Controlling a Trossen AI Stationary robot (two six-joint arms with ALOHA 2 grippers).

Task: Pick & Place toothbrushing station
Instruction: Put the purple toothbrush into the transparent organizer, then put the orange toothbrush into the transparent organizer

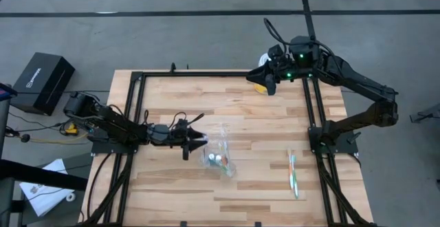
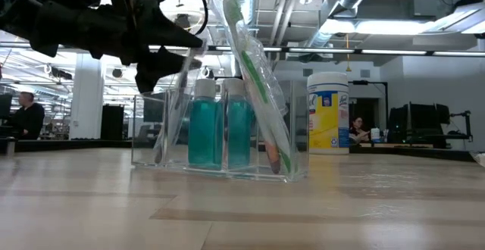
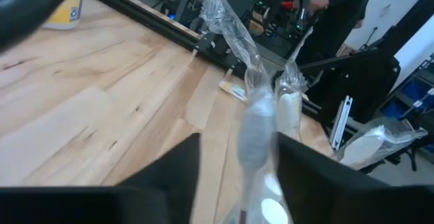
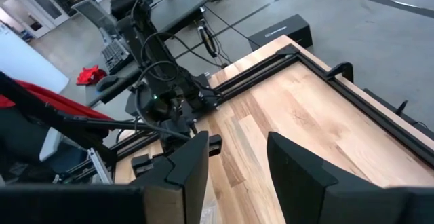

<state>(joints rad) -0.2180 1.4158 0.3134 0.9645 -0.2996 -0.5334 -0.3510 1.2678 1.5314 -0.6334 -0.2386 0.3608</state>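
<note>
A clear plastic holder (image 2: pixel 220 140) stands mid-table (image 1: pixel 220 159). It holds two teal bottles (image 2: pixel 204 129), and a wrapped green toothbrush (image 2: pixel 250 60) and an orange one (image 2: pixel 271 155) that lean in it. Another wrapped toothbrush (image 2: pixel 173 106) has its lower end in the holder's left part and leans right. My left gripper (image 1: pixel 201 139) is just left of the holder, open, with that toothbrush's upper part (image 3: pixel 256 125) between its fingers. Two more toothbrushes (image 1: pixel 293 173) lie flat on the table at the right. My right gripper (image 1: pixel 269 84) waits open over the far edge. My left gripper comes level from the table's left, with one finger (image 3: pixel 305 170) on each side of the wrapped toothbrush's upper part (image 3: pixel 252 142). Wood shows between one finger and the wrapper. I cannot tell whether the other finger touches it. The toothbrush's lower end stays in the holder.
A white and yellow wipes canister (image 2: pixel 327 114) stands at the far edge under my right arm (image 1: pixel 260 82). Black frame rails (image 1: pixel 134 117) run along the table's left, far and right sides. A black box (image 1: pixel 42 81) lies on the floor to the left. People show in the room behind.
</note>
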